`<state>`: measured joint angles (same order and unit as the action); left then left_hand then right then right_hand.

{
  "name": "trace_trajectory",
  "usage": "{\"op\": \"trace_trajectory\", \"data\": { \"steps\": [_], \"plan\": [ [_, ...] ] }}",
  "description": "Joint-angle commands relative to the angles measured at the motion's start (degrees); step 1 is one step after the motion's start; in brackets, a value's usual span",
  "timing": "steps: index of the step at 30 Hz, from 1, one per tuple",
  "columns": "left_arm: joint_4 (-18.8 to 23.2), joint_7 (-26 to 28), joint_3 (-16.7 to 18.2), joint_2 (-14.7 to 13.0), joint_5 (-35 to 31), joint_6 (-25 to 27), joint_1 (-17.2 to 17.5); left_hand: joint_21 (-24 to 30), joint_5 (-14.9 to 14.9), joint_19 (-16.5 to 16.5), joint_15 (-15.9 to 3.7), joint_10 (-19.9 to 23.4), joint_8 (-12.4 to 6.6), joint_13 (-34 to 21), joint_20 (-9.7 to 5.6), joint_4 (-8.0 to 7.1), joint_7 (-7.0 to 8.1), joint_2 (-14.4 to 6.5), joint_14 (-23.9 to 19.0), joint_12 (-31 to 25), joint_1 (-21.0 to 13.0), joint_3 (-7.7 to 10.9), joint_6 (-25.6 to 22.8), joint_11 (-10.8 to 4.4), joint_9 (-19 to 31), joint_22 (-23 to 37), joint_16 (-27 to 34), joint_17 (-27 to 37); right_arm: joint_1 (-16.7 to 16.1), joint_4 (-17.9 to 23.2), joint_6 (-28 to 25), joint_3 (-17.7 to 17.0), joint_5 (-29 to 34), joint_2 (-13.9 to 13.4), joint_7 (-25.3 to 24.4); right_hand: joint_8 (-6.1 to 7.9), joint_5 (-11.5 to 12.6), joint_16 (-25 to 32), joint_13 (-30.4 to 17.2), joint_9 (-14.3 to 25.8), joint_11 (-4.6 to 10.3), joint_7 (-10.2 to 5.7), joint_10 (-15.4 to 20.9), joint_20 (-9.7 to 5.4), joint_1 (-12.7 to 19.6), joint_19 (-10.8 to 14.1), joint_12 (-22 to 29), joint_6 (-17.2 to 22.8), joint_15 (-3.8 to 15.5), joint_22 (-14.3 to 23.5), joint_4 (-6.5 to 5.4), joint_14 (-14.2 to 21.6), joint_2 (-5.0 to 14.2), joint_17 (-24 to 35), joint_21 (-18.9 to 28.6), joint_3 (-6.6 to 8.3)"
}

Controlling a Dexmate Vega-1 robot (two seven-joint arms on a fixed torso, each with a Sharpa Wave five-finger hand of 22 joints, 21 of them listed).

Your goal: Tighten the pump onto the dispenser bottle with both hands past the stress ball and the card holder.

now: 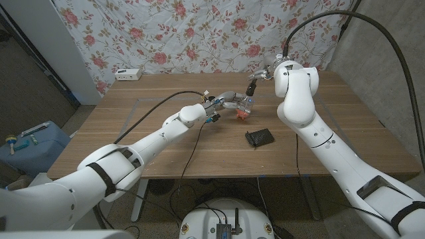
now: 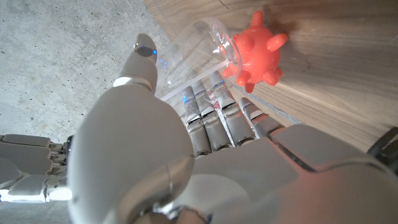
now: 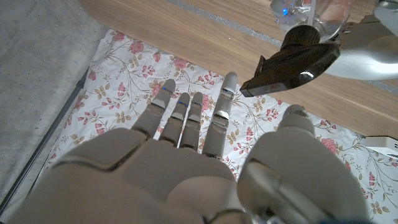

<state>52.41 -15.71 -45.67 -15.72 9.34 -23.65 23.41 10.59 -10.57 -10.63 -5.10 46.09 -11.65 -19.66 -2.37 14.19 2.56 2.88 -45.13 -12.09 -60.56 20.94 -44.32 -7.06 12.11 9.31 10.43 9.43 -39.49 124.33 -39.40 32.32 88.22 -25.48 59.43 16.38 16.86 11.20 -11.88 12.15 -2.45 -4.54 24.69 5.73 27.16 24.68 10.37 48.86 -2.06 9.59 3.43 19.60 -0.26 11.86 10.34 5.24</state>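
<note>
Your left hand (image 1: pixel 228 101) grips the clear dispenser bottle (image 1: pixel 247 103) around its body, out past the middle of the tabletop (image 1: pixel 146 126), and the left wrist view shows the fingers (image 2: pixel 211 118) wrapped on the clear wall. The bottle seems to stand roughly upright, long axis up, with the black pump (image 1: pixel 253 86) on its top.

Your right hand (image 1: pixel 267 72) is empty with its fingers (image 3: pixel 186 115) spread, hovering just to the right of the pump and a little farther back. In the right wrist view the pump (image 3: pixel 292 59) sits just beyond the fingertips, not touching them. That gap is what the coming move turns on: the pump lies to the left of the right hand, slightly nearer, so you would probably need to close in from the right and take the pump head before twisting. The right hand is the one free for it.

By count: one bottle, one pump, one red spiky stress ball (image 1: pixel 242 115) touching or just beside the bottle's base, and one dark card holder (image 1: pixel 259 137) nearer you.
</note>
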Motion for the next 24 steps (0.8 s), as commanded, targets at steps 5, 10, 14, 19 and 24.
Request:
{"op": "trace_trajectory", "data": {
  "steps": [5,10,14,19,24],
  "plan": [
    [0.0,-0.2,0.0,0.1,-0.1,-0.1,-0.1,-0.1,-0.3,-0.3,-2.81,0.7,-0.34,-0.2,-3.92,-5.14,-0.02,-5.0,-0.2,-0.3,3.3,5.59,-3.5,-0.32,0.2,0.1,0.0,0.1,-0.2,3.3,2.5,-3.2,-5.2,-2.3,3.2,-2.08,1.3,-0.3,-0.2,0.3,-0.39,-1.75,-4.1,0.83,4.5,-2.5,-0.1,-6.0,-0.71,0.2,2.55,-3.2,1.01,0.1,0.0,1.5],
    [-0.2,-0.3,-0.1,0.2,-0.1,-0.2,-0.3,-0.1,-0.3,-0.3,-2.81,0.7,-0.3,-0.1,-3.9,-5.18,0.01,-5.0,-0.1,-0.3,3.4,5.61,-3.4,-0.29,0.2,0.1,0.0,0.1,0.1,3.8,2.5,-3.5,-6.3,-3.3,3.7,-2.97,1.6,-0.5,-0.3,0.4,-0.41,-2.88,-6.8,1.41,6.2,-3.7,-0.2,-8.9,-1.17,0.2,3.46,-5.5,1.49,0.1,0.0,2.14],
    [-0.8,-0.5,-0.2,0.4,-0.1,-0.4,-0.6,-0.1,-0.3,-0.2,-2.81,0.8,-0.32,-0.1,-3.95,-5.21,-0.01,-5.0,-0.1,-0.3,3.4,5.61,-3.4,-0.19,0.2,0.1,0.0,0.1,0.5,4.1,2.5,-3.5,-7.2,-4.1,4.2,-3.55,1.7,-0.5,-0.3,0.5,-0.35,-3.85,-8.2,1.56,7.5,-4.1,-0.2,-10.8,-1.41,0.2,4.11,-6.4,1.75,0.1,0.1,2.61],
    [-1.7,-0.7,-0.3,0.9,-0.1,-0.7,-1.0,-0.1,-0.3,-0.2,-2.83,0.7,-0.34,-0.1,-3.92,-5.21,0.07,-5.0,-0.1,-0.3,3.5,5.64,-3.5,-0.07,0.2,0.1,0.0,0.1,1.0,4.2,2.8,-3.5,-8.7,-5.1,4.7,-4.87,1.9,-0.4,-0.4,0.5,-0.18,-6.19,-11.0,1.63,9.9,-4.9,-0.1,-15.5,-1.43,0.1,5.28,-8.2,1.54,0.0,0.1,3.23],
    [-2.3,-0.8,-0.4,1.2,-0.1,-0.9,-1.2,-0.1,-0.3,-0.2,-2.83,0.8,-0.31,-0.1,-3.9,-5.2,0.01,-5.0,-0.1,-0.3,3.5,5.64,-3.4,-0.13,0.2,0.1,0.0,0.1,1.6,4.3,3.2,-3.5,-10.8,-6.4,4.6,-5.19,2.3,-0.4,-0.4,0.6,0.06,-7.93,-12.7,1.53,12.1,-5.6,0.0,-18.1,-1.44,0.1,6.02,-9.5,1.19,-0.1,0.1,3.75]
  ]
}}
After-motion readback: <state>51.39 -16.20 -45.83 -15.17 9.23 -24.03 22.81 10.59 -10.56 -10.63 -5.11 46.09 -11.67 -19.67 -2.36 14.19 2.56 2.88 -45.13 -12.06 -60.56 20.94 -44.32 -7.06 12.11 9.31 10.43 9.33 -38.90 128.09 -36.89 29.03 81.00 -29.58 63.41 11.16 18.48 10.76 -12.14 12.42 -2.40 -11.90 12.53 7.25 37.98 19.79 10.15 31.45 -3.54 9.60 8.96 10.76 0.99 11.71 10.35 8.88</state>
